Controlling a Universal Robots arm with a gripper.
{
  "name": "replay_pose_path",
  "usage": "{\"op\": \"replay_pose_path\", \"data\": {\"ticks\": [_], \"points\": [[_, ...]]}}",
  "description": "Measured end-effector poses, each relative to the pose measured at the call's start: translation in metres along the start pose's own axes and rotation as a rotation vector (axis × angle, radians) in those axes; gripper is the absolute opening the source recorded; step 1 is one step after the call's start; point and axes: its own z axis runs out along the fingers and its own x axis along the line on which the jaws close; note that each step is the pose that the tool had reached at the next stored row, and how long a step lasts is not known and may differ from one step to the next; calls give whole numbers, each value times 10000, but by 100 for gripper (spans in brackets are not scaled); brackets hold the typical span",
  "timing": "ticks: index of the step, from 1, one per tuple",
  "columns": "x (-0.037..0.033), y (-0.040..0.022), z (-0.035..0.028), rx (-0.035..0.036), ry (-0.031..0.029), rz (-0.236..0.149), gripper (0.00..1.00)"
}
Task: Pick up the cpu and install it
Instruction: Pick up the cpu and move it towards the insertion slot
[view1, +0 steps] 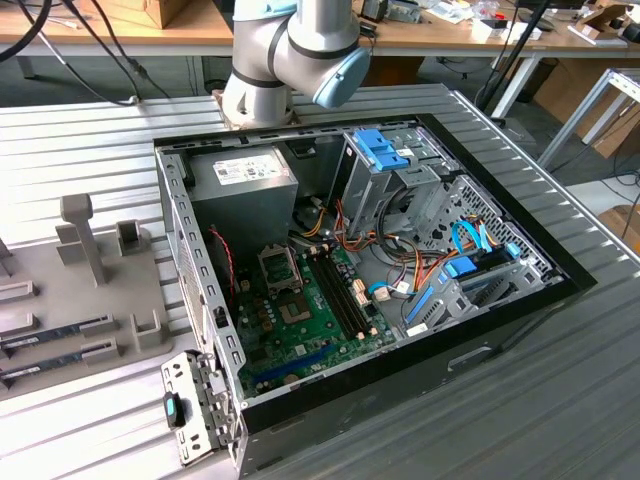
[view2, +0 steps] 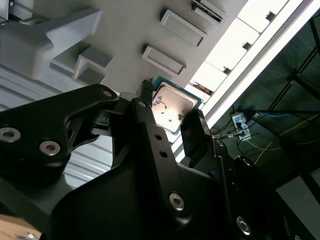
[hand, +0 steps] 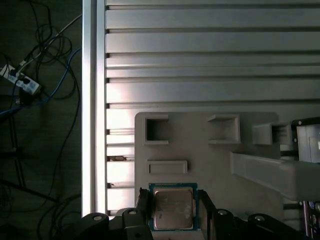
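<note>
A ribbed aluminium counter (view1: 560, 400) stands in a workshop. Wooden desks (view1: 100, 25) run along the upper edge of the exterior view, and the first wrist view shows a dark floor (hand: 45, 150) beside the counter's edge, strewn with cables and a power strip (hand: 22, 82). On the counter lies an open black computer case (view1: 520, 300), with its green motherboard (view1: 290, 320) and grey power-supply box (view1: 245, 185) bare to the camera. The arm (view1: 290, 50) rises behind it. At the exterior view's left sits a matt grey tray (view1: 45, 265) of moulded posts and pockets. Both wrist views look at that tray from close by. There the black fingers (hand: 142, 202) of the gripper (hand: 173, 212) pinch the cpu (hand: 173, 205) by two opposite edges. It is a flat square with a dull silver lid and a thin green rim, seen against the tray's smooth surface near a shallow rectangular pocket (hand: 167, 167). It hangs clear of the tray.
</note>
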Motion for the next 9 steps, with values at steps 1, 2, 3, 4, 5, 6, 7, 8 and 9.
{"op": "replay_pose_path", "data": {"ticks": [1, 2, 3, 4, 5, 6, 7, 8, 9], "points": [[0, 0, -3, -8, 0, 1, 47], [0, 0, -5, -13, 0, 0, 47], [0, 1, -8, -21, 0, 1, 47], [0, 1, -11, -28, 0, 1, 47], [0, 1, -15, -39, 1, 1, 47], [0, 1, -19, -49, 2, 2, 47], [-1, 1, -22, -56, 2, 2, 47], [-1, 2, -24, -61, 2, 2, 47], [-1, 2, -28, -70, 2, 2, 47]]}}
